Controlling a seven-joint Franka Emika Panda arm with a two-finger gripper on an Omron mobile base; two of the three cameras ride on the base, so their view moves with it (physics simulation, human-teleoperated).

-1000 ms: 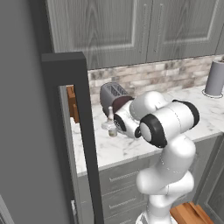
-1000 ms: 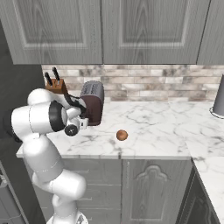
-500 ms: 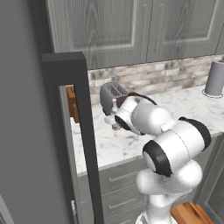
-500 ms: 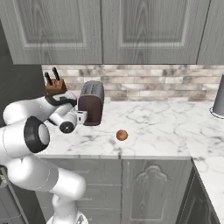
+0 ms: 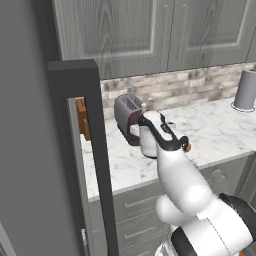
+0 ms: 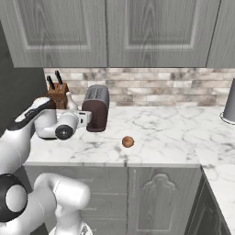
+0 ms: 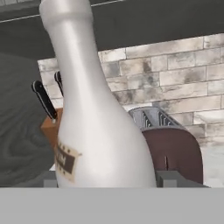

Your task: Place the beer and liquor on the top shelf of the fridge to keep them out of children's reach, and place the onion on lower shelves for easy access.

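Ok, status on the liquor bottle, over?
Gripper closed around liquor, bottle upright. Onion sits on counter. Toaster and knife block close behind.

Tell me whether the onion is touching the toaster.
Apart. The right base view shows the onion alone on the marble counter, with bare marble between it and the toaster.

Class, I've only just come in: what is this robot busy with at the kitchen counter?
The gripper is closed around the liquor, a stout whitish bottle, holding it upright beside the toaster and knife block. The onion sits on the marble counter, untouched. The fridge door edge stands at the left.
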